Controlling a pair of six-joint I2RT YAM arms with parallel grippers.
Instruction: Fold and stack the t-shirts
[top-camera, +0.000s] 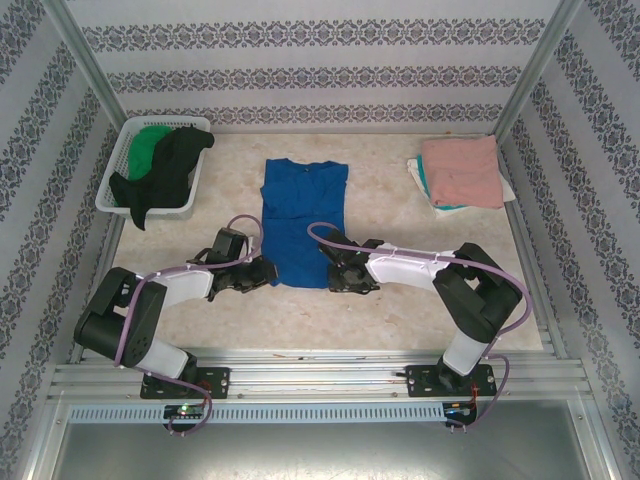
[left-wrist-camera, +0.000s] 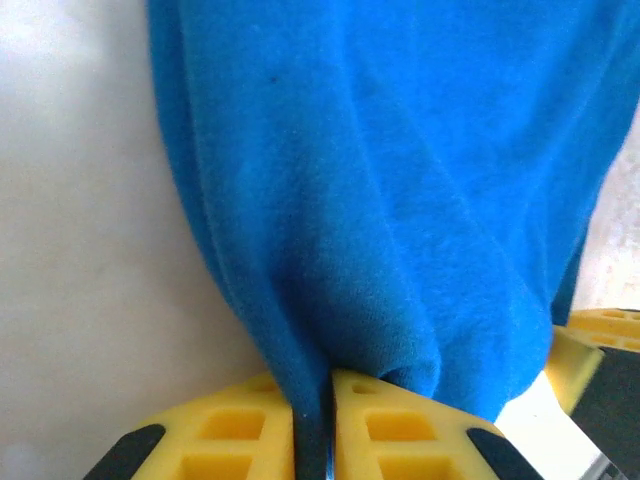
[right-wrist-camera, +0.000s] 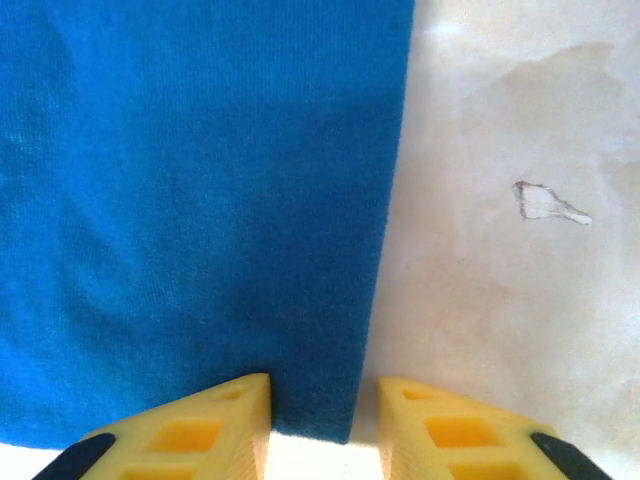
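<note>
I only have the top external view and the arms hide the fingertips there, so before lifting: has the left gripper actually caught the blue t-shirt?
Observer: Yes; its wrist view shows the left gripper pinched shut on a bunched fold of the blue t-shirt.
Operator: And the right one?
Observer: The right gripper is open, straddling the shirt's side edge near its corner: one finger over cloth, the other over bare table.
</note>
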